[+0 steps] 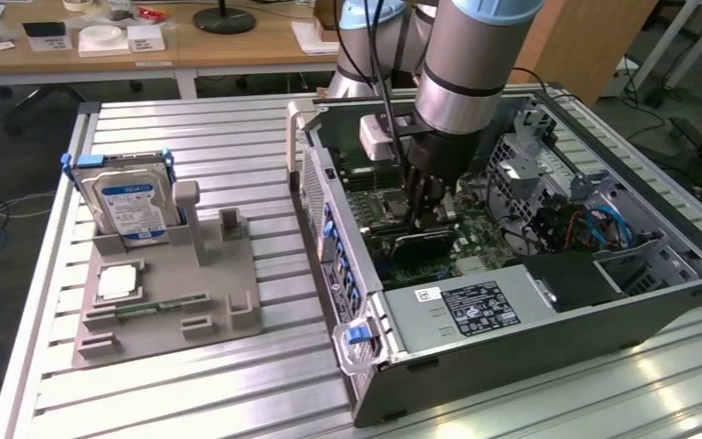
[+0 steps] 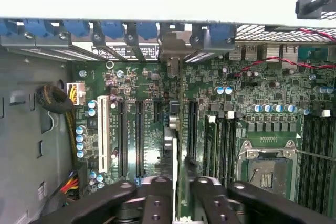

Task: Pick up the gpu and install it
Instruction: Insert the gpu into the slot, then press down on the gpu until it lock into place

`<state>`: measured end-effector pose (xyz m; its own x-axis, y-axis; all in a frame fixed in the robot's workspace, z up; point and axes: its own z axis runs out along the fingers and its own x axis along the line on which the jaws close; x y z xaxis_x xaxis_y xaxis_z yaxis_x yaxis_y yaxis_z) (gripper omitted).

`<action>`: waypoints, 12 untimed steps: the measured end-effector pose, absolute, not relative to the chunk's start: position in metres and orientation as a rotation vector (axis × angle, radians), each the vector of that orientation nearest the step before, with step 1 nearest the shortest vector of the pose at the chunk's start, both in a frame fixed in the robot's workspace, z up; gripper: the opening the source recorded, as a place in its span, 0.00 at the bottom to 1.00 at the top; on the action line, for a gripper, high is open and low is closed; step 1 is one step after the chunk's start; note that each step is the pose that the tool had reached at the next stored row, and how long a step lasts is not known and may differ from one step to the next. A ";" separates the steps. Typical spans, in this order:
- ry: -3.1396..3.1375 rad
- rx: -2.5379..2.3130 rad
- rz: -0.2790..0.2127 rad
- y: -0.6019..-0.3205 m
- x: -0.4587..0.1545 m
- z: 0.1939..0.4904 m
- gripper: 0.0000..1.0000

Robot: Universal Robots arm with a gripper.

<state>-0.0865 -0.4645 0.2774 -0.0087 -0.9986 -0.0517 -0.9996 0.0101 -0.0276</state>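
The gpu (image 1: 426,243) stands on edge inside the open computer case (image 1: 643,302), low over the motherboard. In the wrist view the gpu (image 2: 181,129) is a thin edge-on card running along an expansion slot, and its silvery bracket (image 2: 174,51) meets the case's rear wall. My gripper (image 1: 430,218) reaches straight down into the case over the card. Seen from the wrist, the gripper (image 2: 178,203) has one black finger (image 2: 157,200) on each side of the card's upper edge, close against it.
A grey holder (image 1: 168,306) on the table at the exterior view's left carries a silver hard drive (image 1: 132,203) and a small green memory stick (image 1: 143,311). Inside the case are a power supply (image 1: 473,306), cables (image 1: 570,229), empty slots (image 2: 139,137) and the CPU socket (image 2: 265,170).
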 end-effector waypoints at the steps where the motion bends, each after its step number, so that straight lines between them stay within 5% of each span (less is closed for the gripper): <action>1: 2.192 -2.171 0.026 -0.465 -0.086 0.277 0.20; 4: 2.192 -2.171 0.026 -0.465 -0.086 0.277 0.11; 12: 2.192 -2.171 0.026 -0.465 -0.086 0.277 0.11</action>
<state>-0.0865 -0.4646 0.2774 -0.0087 -0.9986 -0.0516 -0.9996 0.0101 -0.0275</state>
